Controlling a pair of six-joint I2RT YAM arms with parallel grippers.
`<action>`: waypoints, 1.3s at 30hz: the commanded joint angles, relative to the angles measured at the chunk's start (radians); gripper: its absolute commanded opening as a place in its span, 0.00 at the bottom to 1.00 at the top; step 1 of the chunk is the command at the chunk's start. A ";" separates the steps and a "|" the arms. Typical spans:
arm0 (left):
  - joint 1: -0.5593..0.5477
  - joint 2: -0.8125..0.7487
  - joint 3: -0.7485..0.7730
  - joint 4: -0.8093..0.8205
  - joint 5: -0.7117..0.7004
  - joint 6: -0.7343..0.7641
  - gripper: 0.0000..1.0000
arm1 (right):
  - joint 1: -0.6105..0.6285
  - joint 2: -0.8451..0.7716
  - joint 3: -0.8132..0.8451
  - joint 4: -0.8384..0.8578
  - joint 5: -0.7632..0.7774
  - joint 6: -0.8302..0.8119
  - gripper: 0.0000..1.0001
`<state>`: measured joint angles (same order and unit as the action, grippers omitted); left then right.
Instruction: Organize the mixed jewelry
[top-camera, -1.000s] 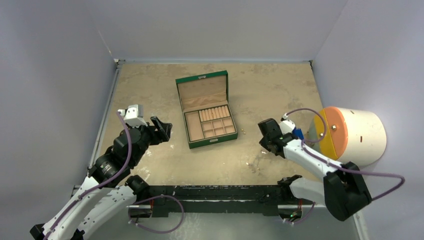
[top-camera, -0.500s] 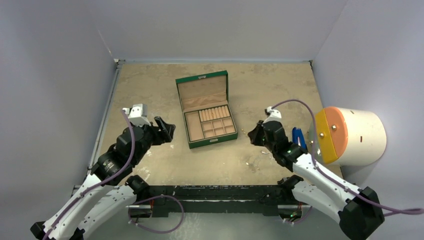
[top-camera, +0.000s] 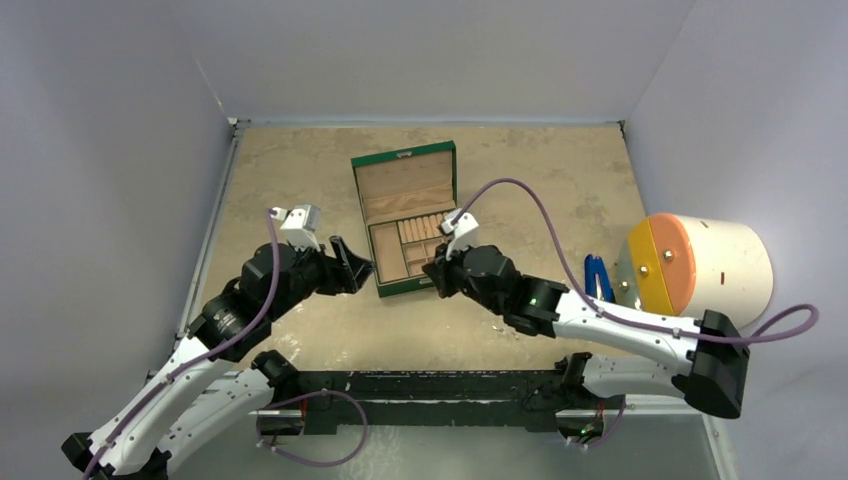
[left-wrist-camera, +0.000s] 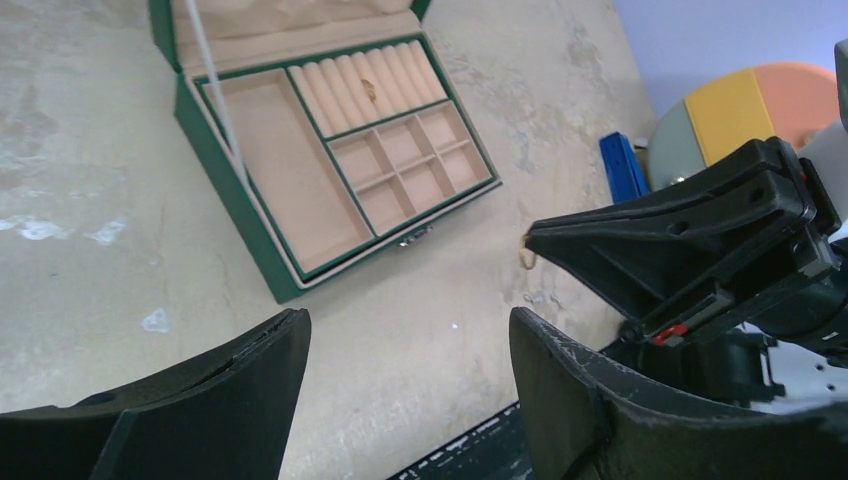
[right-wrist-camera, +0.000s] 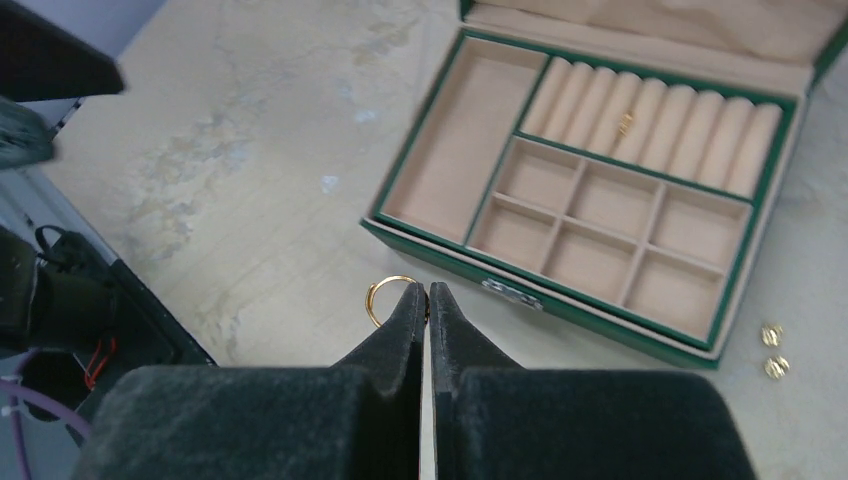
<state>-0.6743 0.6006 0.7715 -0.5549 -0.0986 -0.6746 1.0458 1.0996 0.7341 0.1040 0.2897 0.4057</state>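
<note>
Open box (top-camera: 405, 187) mid-bench (top-camera: 520, 170), lid to the rear. One small piece (right-wrist-camera: 625, 123) lies in the ring rolls, back right of the tray. A ring (right-wrist-camera: 390, 279) is at the tip of the right jaws, just before the box's front wall. Two studs (right-wrist-camera: 771, 335) lie on the bench right of the front corner. The clip tool (top-camera: 597, 277) is farther right, beside the drum (top-camera: 715, 272).

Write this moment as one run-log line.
right pincer shut on gold ring | left pincer open, empty | green box open, ring not yet inside

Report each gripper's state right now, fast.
Left gripper: jaws open, holding nothing.
Right gripper: jaws shut on a small gold ring at their tips.
</note>
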 joint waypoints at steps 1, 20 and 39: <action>0.005 0.014 0.026 0.078 0.141 -0.019 0.72 | 0.083 0.063 0.115 0.082 0.079 -0.132 0.00; 0.005 0.054 -0.044 0.219 0.320 -0.050 0.52 | 0.178 0.075 0.181 0.178 0.014 -0.193 0.00; 0.004 0.036 -0.068 0.335 0.402 -0.120 0.26 | 0.183 0.022 0.114 0.227 -0.031 -0.183 0.00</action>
<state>-0.6743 0.6487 0.7044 -0.2951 0.2745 -0.7750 1.2221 1.1538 0.8562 0.2565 0.2691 0.2268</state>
